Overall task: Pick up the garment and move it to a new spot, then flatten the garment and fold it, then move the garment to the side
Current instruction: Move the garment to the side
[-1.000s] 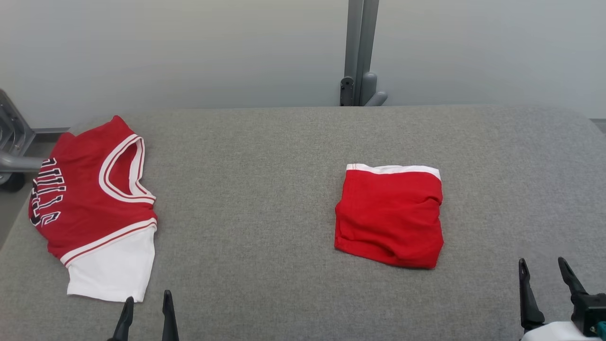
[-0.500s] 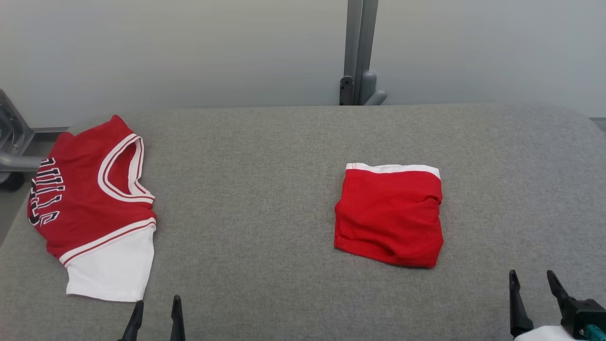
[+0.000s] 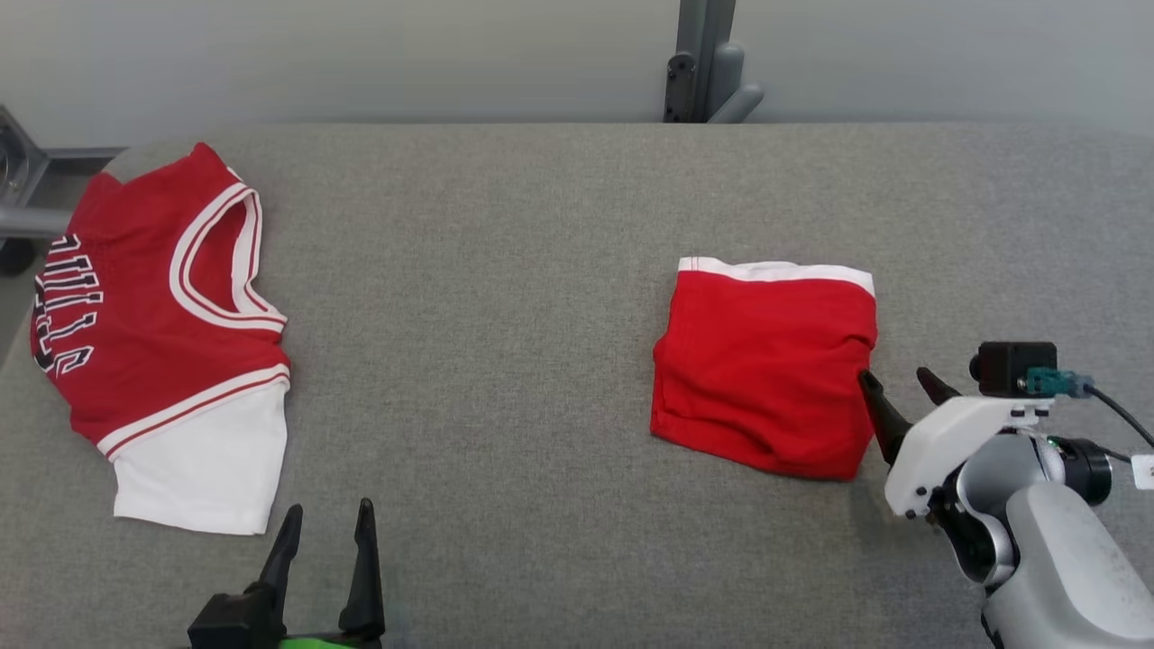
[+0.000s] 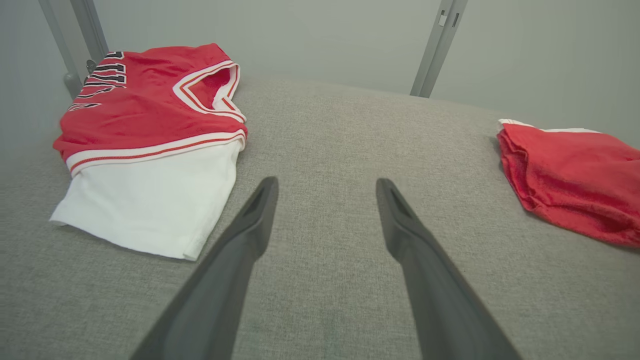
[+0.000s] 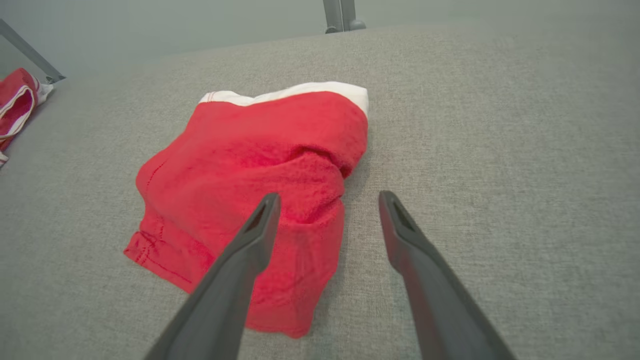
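The right hand (image 3: 894,377) is spread open and grasps nothing. The folded red garment (image 3: 762,361) lies directly ahead of its fingers. In the right wrist view the right hand (image 5: 328,197) straddles the red garment's (image 5: 250,175) near right edge, one finger over cloth and the other over bare bench (image 3: 505,361). Whether a tip already touches the fabric is not clear.

The fold looks done, so the likely step is carrying the garment aside, and the grip is where the risk lies. Closing from here would probably pinch only the top layer at one edge. The lower layers could then hang or drag on the bench, and the fold could open. A push by the inner finger could also bunch the soft cloth before the grip closes.

The left hand (image 3: 328,509) is likewise open and empty, with a red-and-white jersey (image 3: 153,315) just ahead and to its left. A stray reach from it could snag the jersey's white hem.
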